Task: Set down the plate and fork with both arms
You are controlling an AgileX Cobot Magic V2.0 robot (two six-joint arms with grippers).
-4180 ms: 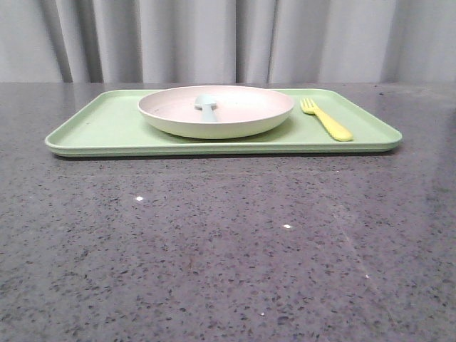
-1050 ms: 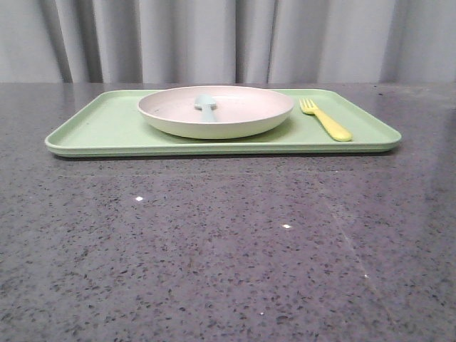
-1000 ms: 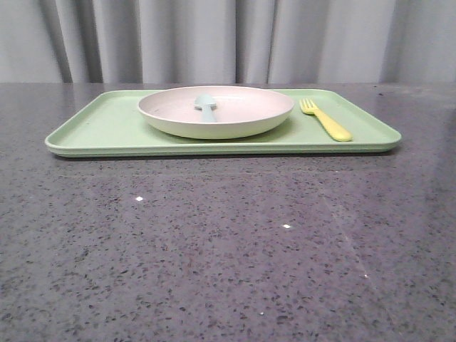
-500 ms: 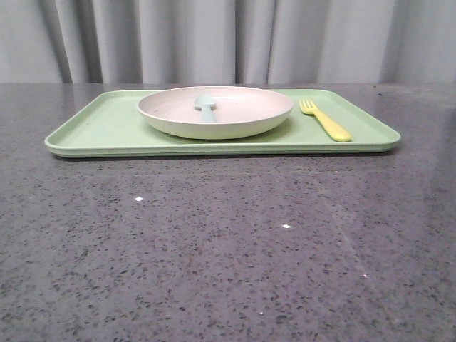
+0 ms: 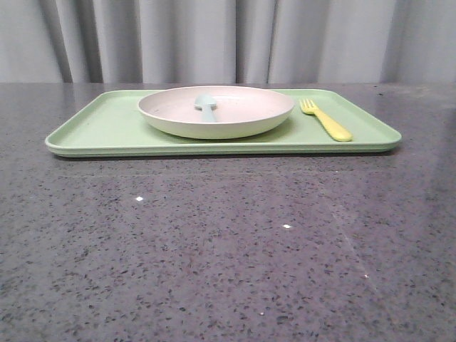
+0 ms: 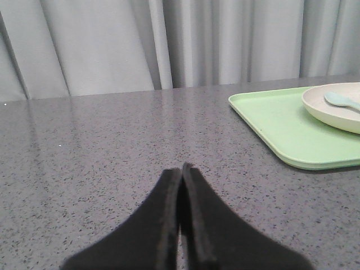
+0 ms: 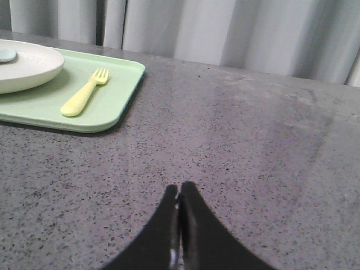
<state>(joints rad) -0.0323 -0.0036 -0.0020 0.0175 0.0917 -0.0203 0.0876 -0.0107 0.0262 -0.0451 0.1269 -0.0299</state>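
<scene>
Fingers [image 6: 169, 225] of left gripper [image 6: 181, 222] and right gripper [image 7: 179, 225]: pressed together, empty. Plate [image 5: 216, 111], fork [image 5: 325, 120] sitting unmoved on tray [image 5: 100, 128] (placement seemingly finished).

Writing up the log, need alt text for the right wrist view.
The shut right claw hangs over bare grey stone table, holding nothing. Beyond it, a yellow fork lies on a light-green tray, beside a cream plate; grey curtains behind.

tray [image 5: 107, 128]: light green, on grey speckled table [image 5: 214, 242] | spoon [image 5: 206, 107]: pale blue-green | curtain [image 5: 214, 39]: grey
</scene>
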